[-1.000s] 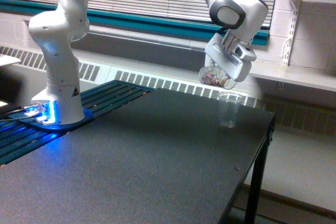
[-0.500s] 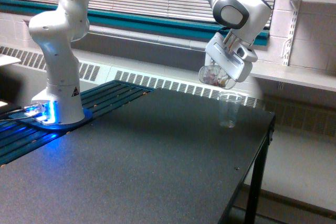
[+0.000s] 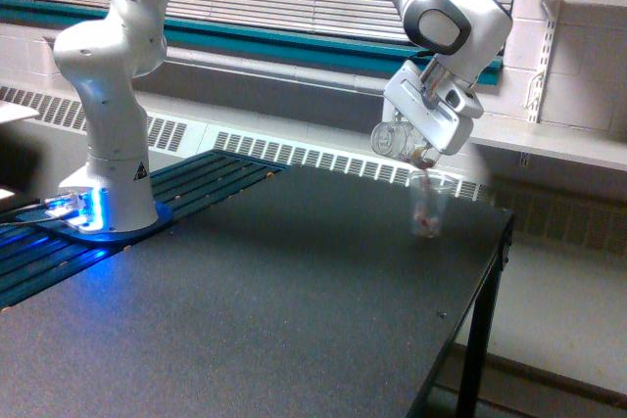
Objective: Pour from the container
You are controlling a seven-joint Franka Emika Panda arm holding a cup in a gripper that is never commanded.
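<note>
Pouring step: my gripper (image 3: 416, 134) is clamped on the tilted container (image 3: 395, 138), mouth over the tall cup (image 3: 427, 205) near the table (image 3: 245, 301) edge. Pieces sit inside. Next, I judge, hold the tilt.

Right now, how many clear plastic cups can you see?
2. The container is tilted in the gripper above the table; the taller ribbed cup stands on the table just below it.
</note>
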